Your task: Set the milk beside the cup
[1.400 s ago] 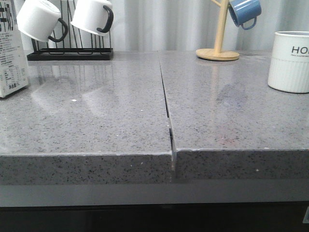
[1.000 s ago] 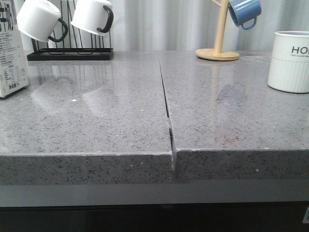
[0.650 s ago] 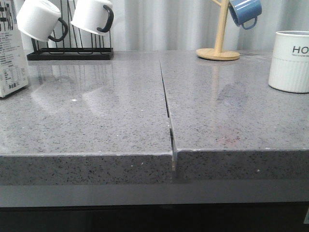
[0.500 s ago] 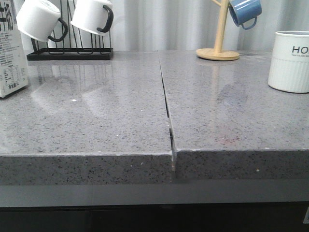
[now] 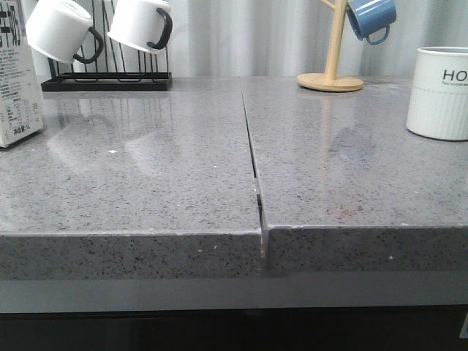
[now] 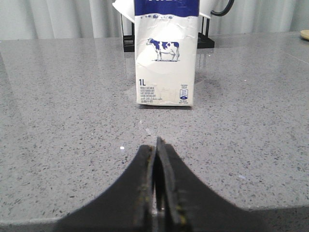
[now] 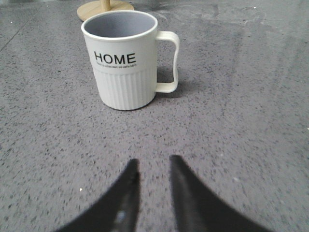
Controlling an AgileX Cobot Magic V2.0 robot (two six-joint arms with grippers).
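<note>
On the grey tabletop [image 5: 146,183] I must part my pressed-together left gripper [image 6: 157,159] and square on the upright milk [image 6: 165,58]; the right gripper [image 7: 153,169] is moving and opening near the cup [image 7: 124,60].

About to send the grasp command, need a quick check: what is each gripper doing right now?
Left gripper: shut, holding nothing, short of the milk.
Right gripper: open, empty, short of the cup.

Milk [image 6: 166,58]: tall white carton, blue top, cow picture, "1L" print, upright on the grey counter [image 5: 161,175], just in front of the black mug rack [image 5: 106,80]. Cup [image 7: 126,60]: white mug, ribbed lower half, "HOME" lettering, upright, empty, well apart from rack, far opposite side.
</note>
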